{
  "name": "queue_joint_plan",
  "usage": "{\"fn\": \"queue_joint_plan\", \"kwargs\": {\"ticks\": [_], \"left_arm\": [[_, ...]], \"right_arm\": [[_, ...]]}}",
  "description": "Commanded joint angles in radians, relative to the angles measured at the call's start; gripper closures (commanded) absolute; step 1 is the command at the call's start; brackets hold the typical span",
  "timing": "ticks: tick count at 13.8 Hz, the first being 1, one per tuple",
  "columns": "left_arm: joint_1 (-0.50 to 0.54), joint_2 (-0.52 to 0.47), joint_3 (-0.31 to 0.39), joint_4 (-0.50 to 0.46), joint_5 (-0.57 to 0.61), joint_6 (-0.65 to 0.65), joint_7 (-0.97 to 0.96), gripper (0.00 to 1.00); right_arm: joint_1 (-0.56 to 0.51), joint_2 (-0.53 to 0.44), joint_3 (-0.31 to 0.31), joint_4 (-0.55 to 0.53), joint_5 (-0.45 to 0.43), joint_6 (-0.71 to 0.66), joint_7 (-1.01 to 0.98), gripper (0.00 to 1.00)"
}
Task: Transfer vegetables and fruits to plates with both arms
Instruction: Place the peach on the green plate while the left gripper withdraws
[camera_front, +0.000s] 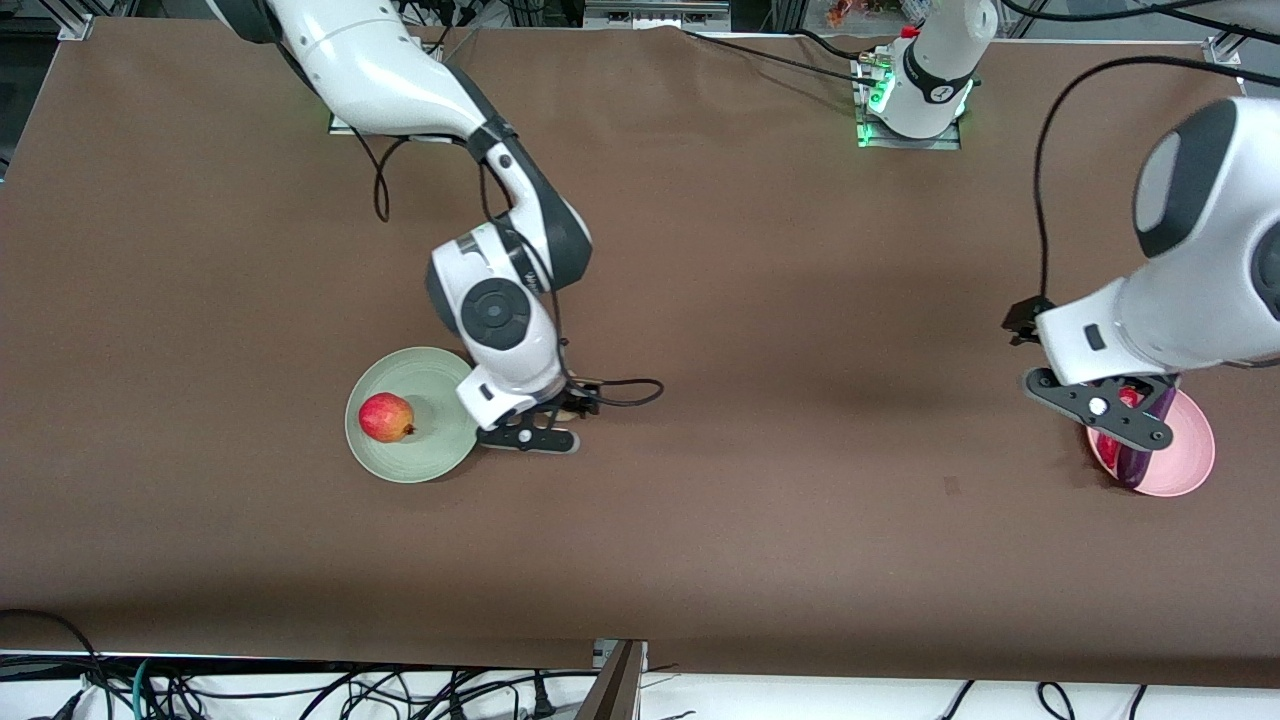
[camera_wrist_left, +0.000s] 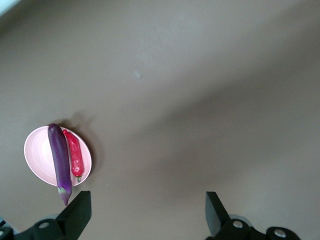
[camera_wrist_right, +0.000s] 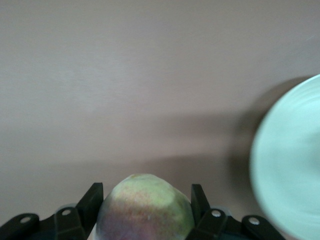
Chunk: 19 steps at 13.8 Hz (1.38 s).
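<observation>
On the brown cloth-covered bench (camera_front: 700, 300), toward the right arm's end, lay the round, shallow, matte mint-green plate (camera_front: 425, 385) with the small round red fruit with a yellowish blush (camera_front: 386, 417) resting on it, nearer the right arm's end than the plate's middle. The right arm's black two-finger pincer (camera_front: 560, 405) was up in the air just beside that plate's rim, on the side toward the left arm's end, and its fingers (camera_wrist_right: 92, 200) were closed against the two sides of the small, round, pale yellow-pink peach-like fruit (camera_wrist_right: 145, 207); in the front view that fruit was almost wholly hidden under the wrist. In the right wrist view the green plate (camera_wrist_right: 287, 165) showed as a pale blurred curve beside the held fruit, and apart from it. Toward the left arm's end lay the round, shallow, light pink plate (camera_front: 1185, 465), carrying the long, slim, glossy purple eggplant with a dark stem cap (camera_wrist_left: 60, 162) and the shorter, thinner red chili pepper (camera_wrist_left: 75, 155), side by side and touching, the eggplant's stem end overhanging the rim. The left arm's black pincer (camera_wrist_left: 145, 212) hung up in the air over the edge of the pink plate (camera_wrist_left: 37, 160), its fingers (camera_wrist_left: 77, 210) spread wide and holding nothing.
</observation>
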Motion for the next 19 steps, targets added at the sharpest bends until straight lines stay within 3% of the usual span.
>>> {"fn": "queue_joint_plan", "kwargs": {"ticks": [1,3,6,7,8,9,10,12,15,19], "left_arm": [[0.005,-0.026,0.026,0.063,-0.013,-0.031,-0.018,0.0],[0.034,-0.07,0.046,0.011,-0.089,0.051,-0.114,0.0],[0.07,-0.231,0.073,-0.206,-0.143,0.118,-0.168,0.0],[0.083,-0.28,0.104,-0.288,-0.236,0.124,-0.177,0.0],[0.071,-0.325,0.177,-0.343,-0.32,0.145,-0.214,0.0],[0.024,-0.365,0.238,-0.406,-0.335,0.189,-0.22,0.0],[0.003,-0.412,0.257,-0.47,-0.324,0.26,-0.214,0.0],[-0.038,-0.507,0.257,-0.607,-0.239,0.372,-0.219,0.0],[-0.041,-0.515,0.267,-0.624,-0.234,0.374,-0.22,0.0],[-0.052,-0.563,0.274,-0.683,-0.237,0.378,-0.223,0.0]], "right_arm": [[-0.096,-0.105,0.009,-0.154,0.016,0.001,-0.249,0.77],[-0.17,-0.125,0.01,-0.234,0.017,0.066,-0.38,0.76],[-0.219,-0.13,0.01,-0.379,0.059,0.225,-0.424,0.62],[-0.219,-0.128,0.012,-0.389,0.068,0.236,-0.424,0.6],[-0.219,-0.128,0.012,-0.389,0.073,0.236,-0.422,0.54],[-0.219,-0.128,0.012,-0.389,0.082,0.236,-0.422,0.36],[-0.221,-0.124,0.012,-0.387,0.082,0.239,-0.418,0.02],[-0.221,-0.123,0.012,-0.386,0.082,0.235,-0.411,0.0],[-0.221,-0.163,0.01,-0.375,0.08,0.215,-0.416,0.0],[-0.218,-0.273,0.01,-0.337,0.063,0.065,-0.424,0.0]]}}
